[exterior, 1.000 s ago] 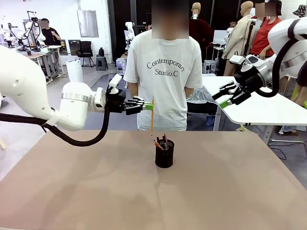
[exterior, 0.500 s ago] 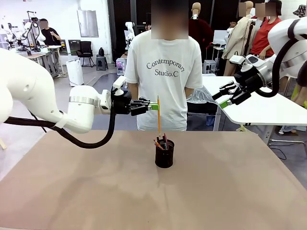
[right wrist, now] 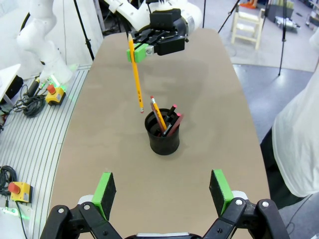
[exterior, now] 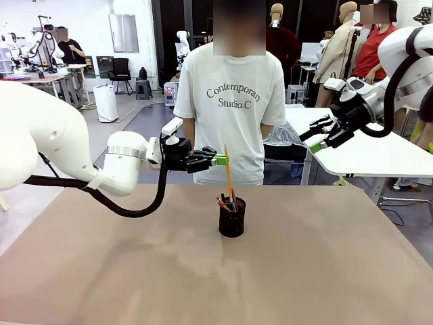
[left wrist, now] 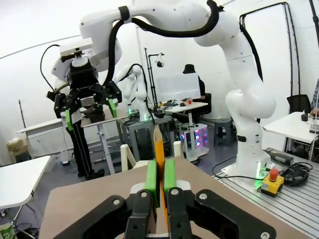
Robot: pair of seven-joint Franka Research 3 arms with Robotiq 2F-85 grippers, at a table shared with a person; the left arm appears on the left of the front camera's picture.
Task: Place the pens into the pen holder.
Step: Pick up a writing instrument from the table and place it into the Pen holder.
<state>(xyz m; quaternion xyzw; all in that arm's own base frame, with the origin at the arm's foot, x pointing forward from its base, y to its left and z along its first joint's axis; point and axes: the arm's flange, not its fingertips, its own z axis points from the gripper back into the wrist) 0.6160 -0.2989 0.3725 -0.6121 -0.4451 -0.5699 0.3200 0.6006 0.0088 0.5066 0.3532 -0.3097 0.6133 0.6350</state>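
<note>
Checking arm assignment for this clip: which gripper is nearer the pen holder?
Left. The left gripper holds a yellow pencil just above the black mesh pen holder; the right gripper hangs open, high and far off to the holder's right.

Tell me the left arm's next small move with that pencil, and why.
Probably lower it straight down. The left pincer is shut on the pencil, which hangs nearly upright with its lower end about at the holder rim, not yet inside.
</note>
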